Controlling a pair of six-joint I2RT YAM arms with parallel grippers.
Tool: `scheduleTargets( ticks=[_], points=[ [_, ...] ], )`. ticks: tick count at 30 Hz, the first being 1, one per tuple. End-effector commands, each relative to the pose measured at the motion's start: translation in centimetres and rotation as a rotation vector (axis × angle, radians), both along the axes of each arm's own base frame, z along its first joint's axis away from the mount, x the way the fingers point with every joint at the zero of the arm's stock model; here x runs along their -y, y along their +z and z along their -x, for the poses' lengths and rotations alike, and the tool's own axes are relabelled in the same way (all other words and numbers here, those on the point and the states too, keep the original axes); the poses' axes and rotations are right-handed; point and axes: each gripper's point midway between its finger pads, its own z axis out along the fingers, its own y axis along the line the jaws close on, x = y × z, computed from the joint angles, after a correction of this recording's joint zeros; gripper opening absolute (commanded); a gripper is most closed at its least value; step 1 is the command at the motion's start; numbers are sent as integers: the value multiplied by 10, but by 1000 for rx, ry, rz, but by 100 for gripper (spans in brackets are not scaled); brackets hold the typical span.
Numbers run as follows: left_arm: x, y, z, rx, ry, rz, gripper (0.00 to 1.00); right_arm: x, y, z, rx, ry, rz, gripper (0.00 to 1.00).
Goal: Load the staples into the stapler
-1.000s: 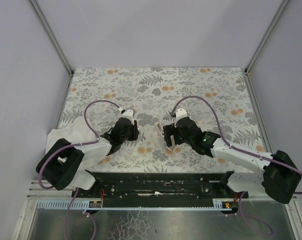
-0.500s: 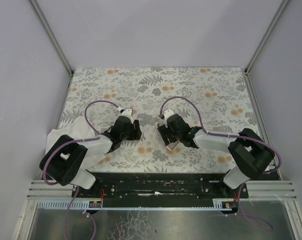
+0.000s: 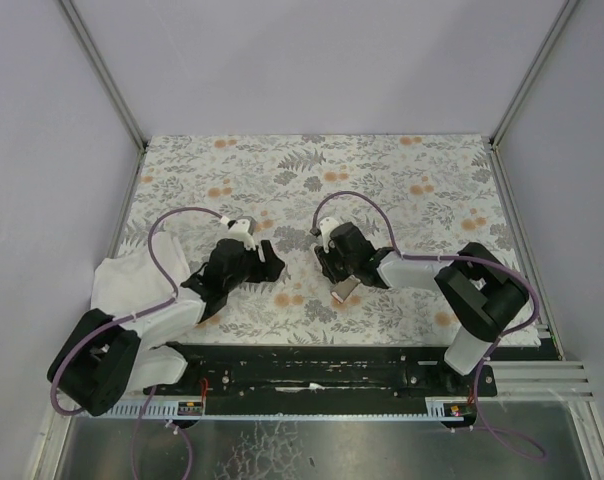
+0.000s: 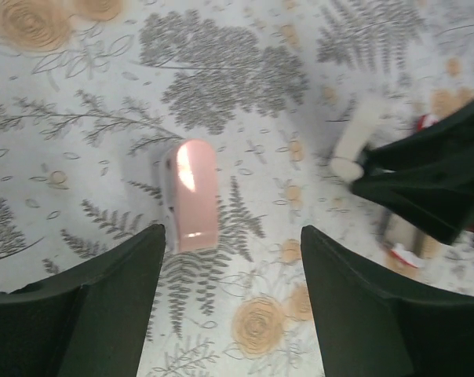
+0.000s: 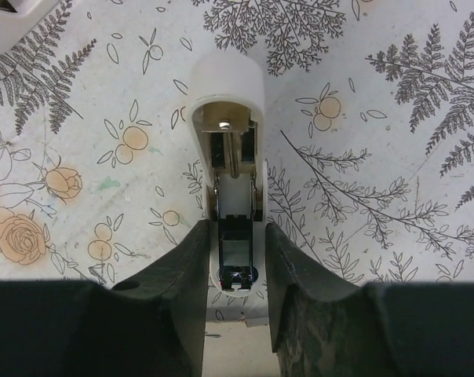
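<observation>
Two arms — left tool (image 4: pixel 231 236) wide over pink bar (image 4: pixel 191 196) | right tool (image 5: pixel 237 232) clamping open stapler (image 5: pixel 225 86)

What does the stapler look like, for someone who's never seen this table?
On the floral cloth, near its middle and just ahead of the two arms, look between the fingers of the right gripper. The stapler is the white, round-nosed body lying open with its dark inner channel showing. The bar between the fingers of the left gripper is pink and shows no channel.

One left gripper (image 4: pixel 231 236), one right gripper (image 5: pixel 237 232), one stapler (image 5: pixel 227 102), one salmon-pink bar (image 4: pixel 191 196); one floral-patterned table (image 3: pixel 402 170)
</observation>
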Motion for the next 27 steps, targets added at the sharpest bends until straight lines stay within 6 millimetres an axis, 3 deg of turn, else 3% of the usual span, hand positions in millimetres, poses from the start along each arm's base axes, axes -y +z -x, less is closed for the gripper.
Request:
scheduleTargets(
  ticks=[1, 7, 10, 16, 22, 27],
  points=[
    [23, 35, 5, 69, -92, 155, 70, -17, 3, 3, -5, 98, -66, 29],
    [51, 49, 27, 32, -259, 271, 70, -26, 12, 17, 7, 194, -133, 14],
    [57, 56, 32, 12, -283, 327, 69, -27, 27, 26, 36, 224, -191, 13],
    [48, 67, 26, -22, -141, 423, 64, -23, 57, 53, 78, 292, -304, 12],
    [72, 91, 38, -4, -307, 515, 69, -23, 66, 70, 72, 339, -332, 10],
    [72, 85, 27, -30, -272, 470, 48, -29, 67, 78, 84, 365, -332, 9]
  ],
)
